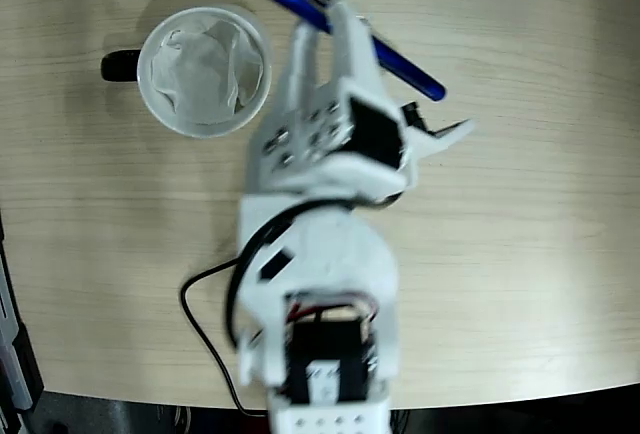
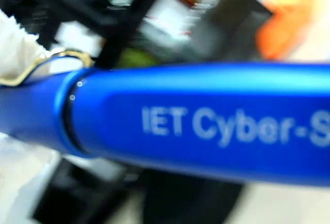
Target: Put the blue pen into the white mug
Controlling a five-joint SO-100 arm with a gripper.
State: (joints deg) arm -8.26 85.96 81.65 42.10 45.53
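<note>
Gripper (image 1: 335, 24) fingers clamped mid-barrel on the blue pen (image 1: 400, 62), right of the white mug (image 1: 205, 71). Pen judged light, stiff, glossy; may slip.

A glossy, smooth blue finish with pale printed lettering is shown by the blue pen (image 2: 206, 126), and a shiny metal clip (image 2: 46, 61) is seen on it. Crumpled white paper (image 1: 205, 66) is seen inside the white mug (image 1: 150, 89). A matt, pale wood-grain surface is presented by the counter (image 1: 540, 214)
</note>
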